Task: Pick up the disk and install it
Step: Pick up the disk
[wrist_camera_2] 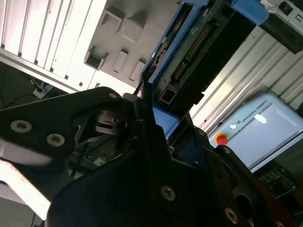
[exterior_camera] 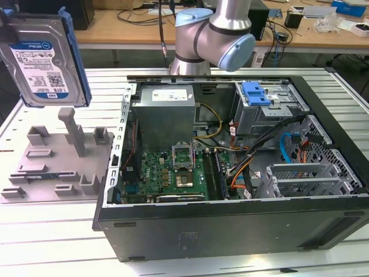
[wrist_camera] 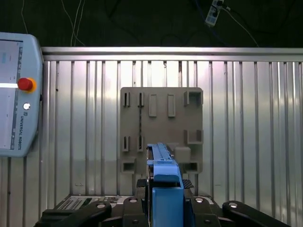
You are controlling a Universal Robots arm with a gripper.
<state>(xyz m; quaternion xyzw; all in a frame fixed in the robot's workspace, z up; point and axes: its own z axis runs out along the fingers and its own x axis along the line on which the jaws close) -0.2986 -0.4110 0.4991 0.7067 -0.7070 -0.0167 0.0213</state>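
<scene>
Gripper | fingers clamped on disk edge | disk upright between fingers, clear of grey fixture beyond fingertips, presumably for bay insertion

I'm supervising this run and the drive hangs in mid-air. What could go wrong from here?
The claw holds the disk by one end only, above the grey fixture, so it might slip or tilt. Loose cables crowd the open computer case beside the drive cage and may snag it.
</scene>
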